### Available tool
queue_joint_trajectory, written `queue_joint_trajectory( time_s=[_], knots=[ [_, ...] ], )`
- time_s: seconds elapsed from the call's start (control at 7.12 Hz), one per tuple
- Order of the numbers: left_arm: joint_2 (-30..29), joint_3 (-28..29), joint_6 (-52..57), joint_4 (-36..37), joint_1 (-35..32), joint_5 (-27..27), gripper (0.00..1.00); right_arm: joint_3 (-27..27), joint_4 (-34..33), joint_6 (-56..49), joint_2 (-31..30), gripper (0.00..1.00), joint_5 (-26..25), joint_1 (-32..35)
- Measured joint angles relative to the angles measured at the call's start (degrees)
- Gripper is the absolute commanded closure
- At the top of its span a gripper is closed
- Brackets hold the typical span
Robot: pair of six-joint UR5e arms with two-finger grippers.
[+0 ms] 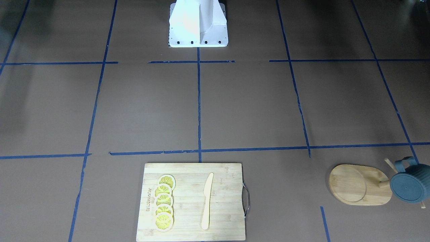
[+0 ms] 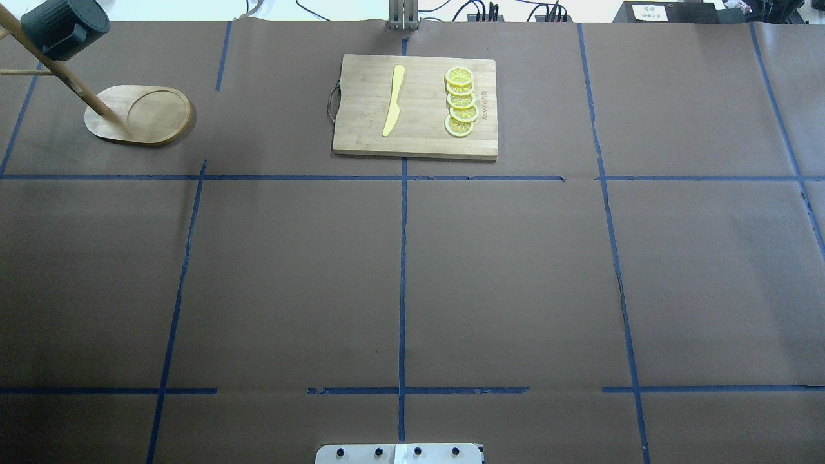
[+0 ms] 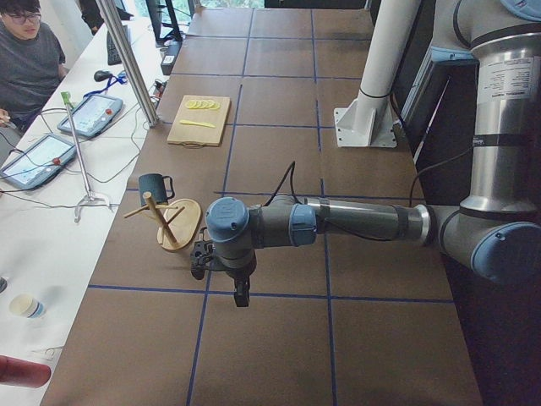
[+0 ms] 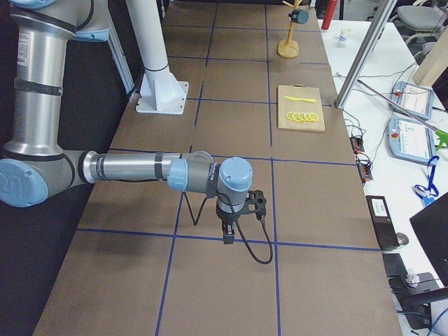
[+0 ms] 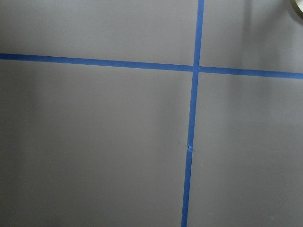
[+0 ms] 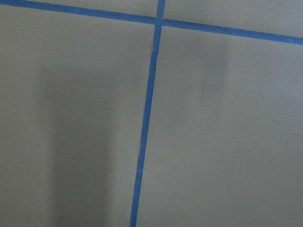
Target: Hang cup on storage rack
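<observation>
The dark teal cup (image 1: 410, 183) hangs on a peg of the bamboo storage rack (image 1: 359, 185) with its bottom facing the front camera. In the overhead view the cup (image 2: 64, 26) is at the far left corner, above the rack's oval base (image 2: 142, 116). The left gripper (image 3: 241, 292) shows only in the exterior left view, over the table near the rack (image 3: 177, 224) and apart from it. The right gripper (image 4: 228, 234) shows only in the exterior right view, far from the cup (image 4: 299, 15). I cannot tell whether either is open or shut. Both wrist views show only brown paper and blue tape, save for the edge of the rack's base in the left one's top right corner.
A bamboo cutting board (image 2: 416, 106) with a metal handle lies at the table's far middle. It carries a yellow knife (image 2: 393, 100) and several lemon slices (image 2: 460, 102). The white robot base (image 1: 198, 23) stands at the near middle. An operator (image 3: 30, 59) sits beside the table.
</observation>
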Motion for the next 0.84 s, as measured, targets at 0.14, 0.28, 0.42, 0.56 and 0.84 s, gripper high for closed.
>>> queue_joint_trajectory(
  time_s=[0.14, 0.28, 0.42, 0.56, 0.84],
  knots=[
    [0.0, 0.1, 0.0, 0.0, 0.2, 0.1, 0.00, 0.0, 0.0, 0.0, 0.0, 0.00, 0.0, 0.0],
    [0.0, 0.2, 0.0, 0.1, 0.7, 0.1, 0.00, 0.0, 0.0, 0.0, 0.1, 0.00, 0.0, 0.0],
    [0.0, 0.2, 0.0, 0.1, 1.2, 0.1, 0.00, 0.0, 0.0, 0.0, 0.2, 0.00, 0.0, 0.0],
    [0.0, 0.2, 0.0, 0.1, 1.4, 0.1, 0.00, 0.0, 0.0, 0.0, 0.4, 0.00, 0.0, 0.0],
    [0.0, 0.2, 0.0, 0.0, 1.6, 0.1, 0.00, 0.0, 0.0, 0.0, 0.5, 0.00, 0.1, 0.0]
  ],
)
